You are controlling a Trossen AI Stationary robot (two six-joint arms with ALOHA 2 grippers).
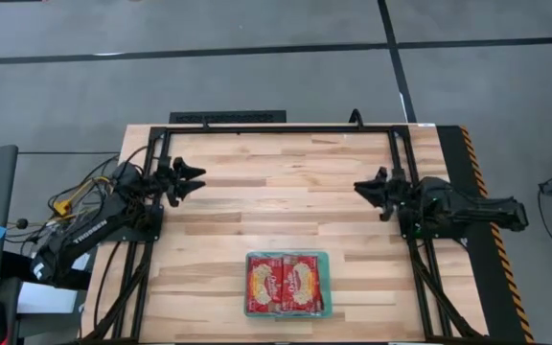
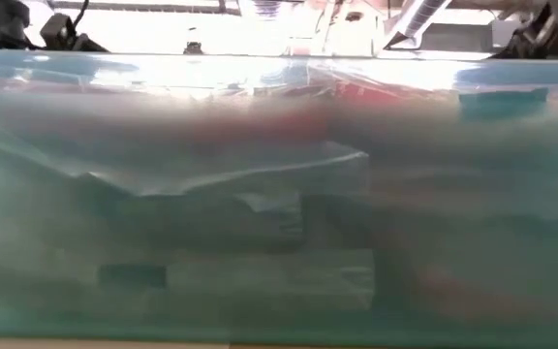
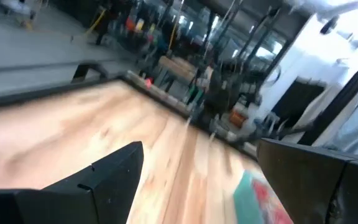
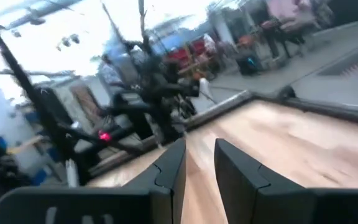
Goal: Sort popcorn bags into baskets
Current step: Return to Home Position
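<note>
The sorting is looking as good as finished: in the high view the red popcorn bags [image 1: 286, 281] are all lying inside the green tray [image 1: 287, 313], which is sitting on the desk [image 1: 286, 153] at the lower middle of the frame, near the front edge. Two bags are showing side by side on top, and how many are lying beneath them cannot be counted. No loose bag is showing anywhere else on the wood, so nothing seems left to collect beyond parking the arms. In the low view the tray's cloudy wall is filling the frame, with red blurring through it. The left pincer [image 1: 197, 180] is hovering at the left of the frame, well apart from the tray and pointing toward the middle, its fingers [image 3: 110, 174] spread wide and holding nothing. The right pincer [image 1: 362, 190] is hovering opposite it at the right of the frame, also facing inward and well away from the tray; its fingers [image 4: 166, 177] are parted only by a narrow gap, with bare wood showing between them and nothing in their grip.
</note>
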